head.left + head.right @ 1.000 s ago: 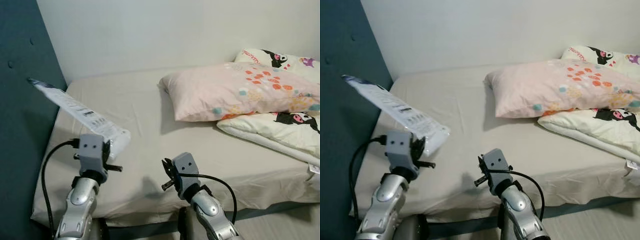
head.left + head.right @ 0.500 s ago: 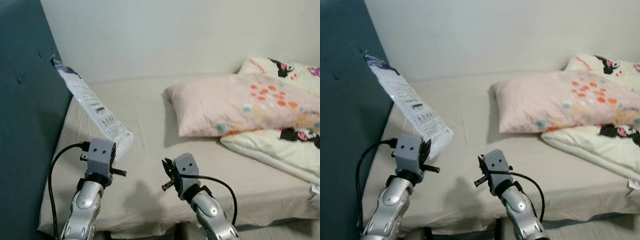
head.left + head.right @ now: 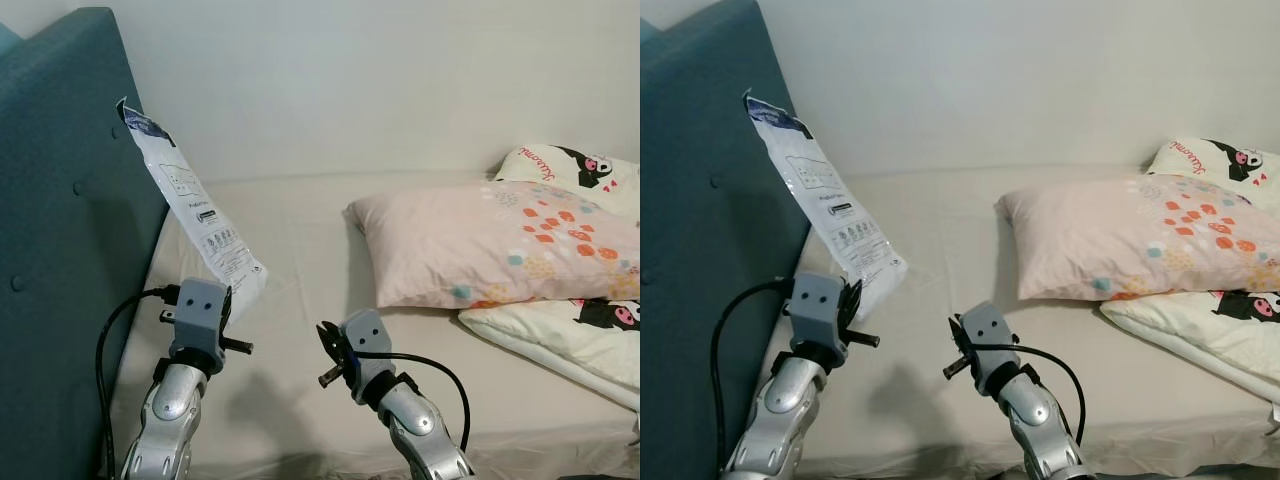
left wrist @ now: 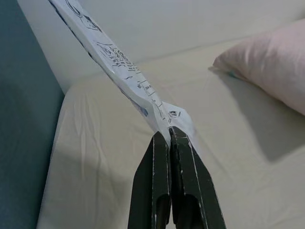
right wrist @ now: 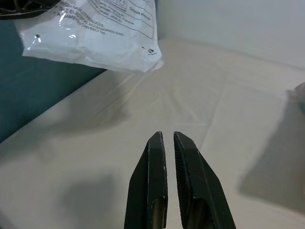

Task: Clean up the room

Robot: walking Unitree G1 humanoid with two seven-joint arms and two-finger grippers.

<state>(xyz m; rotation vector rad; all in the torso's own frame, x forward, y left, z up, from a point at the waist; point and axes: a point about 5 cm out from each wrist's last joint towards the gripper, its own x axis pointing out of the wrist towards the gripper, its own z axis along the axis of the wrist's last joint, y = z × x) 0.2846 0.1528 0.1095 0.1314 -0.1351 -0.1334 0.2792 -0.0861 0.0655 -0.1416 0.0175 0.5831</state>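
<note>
White plastic bag [image 3: 193,213] now swung upright beside the teal headboard [image 3: 60,250].
Left gripper [image 4: 169,135] pinches its lower end; right gripper [image 5: 166,138], fingers nearly together, empty over the bed [image 3: 300,240].

One white plastic packet [image 3: 196,214], one pink pillow [image 3: 497,241], two cartoon-print pillows [image 3: 573,172], one bed [image 3: 300,240].

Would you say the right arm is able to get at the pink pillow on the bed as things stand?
Probably yes. The right gripper holds nothing and hovers over bare sheet, and nothing lies between it and the pink pillow. The left gripper grips the white plastic package on the far side.
</note>
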